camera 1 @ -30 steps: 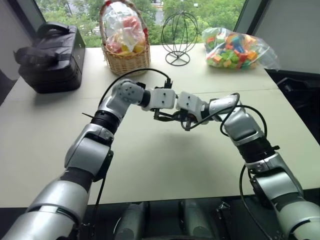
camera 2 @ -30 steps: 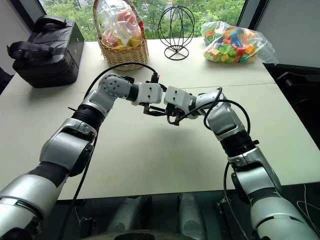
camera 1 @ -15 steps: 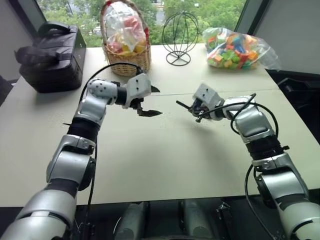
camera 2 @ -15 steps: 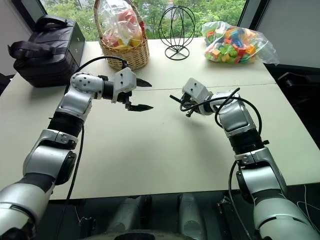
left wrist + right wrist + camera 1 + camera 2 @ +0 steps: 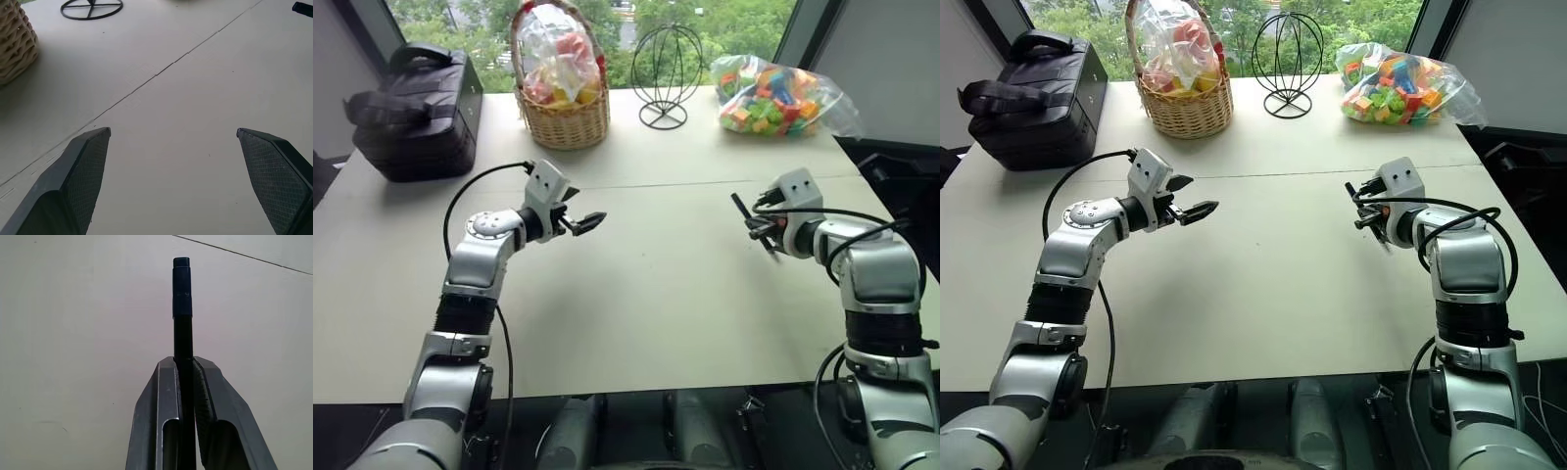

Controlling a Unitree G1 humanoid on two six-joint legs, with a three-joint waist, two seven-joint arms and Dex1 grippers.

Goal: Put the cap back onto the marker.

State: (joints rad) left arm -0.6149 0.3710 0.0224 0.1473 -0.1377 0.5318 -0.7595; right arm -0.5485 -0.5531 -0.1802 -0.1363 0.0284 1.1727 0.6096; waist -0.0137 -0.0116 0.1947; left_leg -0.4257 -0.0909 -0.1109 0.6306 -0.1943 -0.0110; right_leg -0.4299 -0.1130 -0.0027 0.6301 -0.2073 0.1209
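Your right gripper point(image 5: 183, 369) is clamped on the marker point(image 5: 182, 340), and its wrist view shows you the cap point(image 5: 181, 286) seated on the far end; the head views give only a thin dark stick. Your left gripper point(image 5: 579, 223), toward the wicker basket point(image 5: 562, 119) from the marker, has its fingers spread wide, nothing between.
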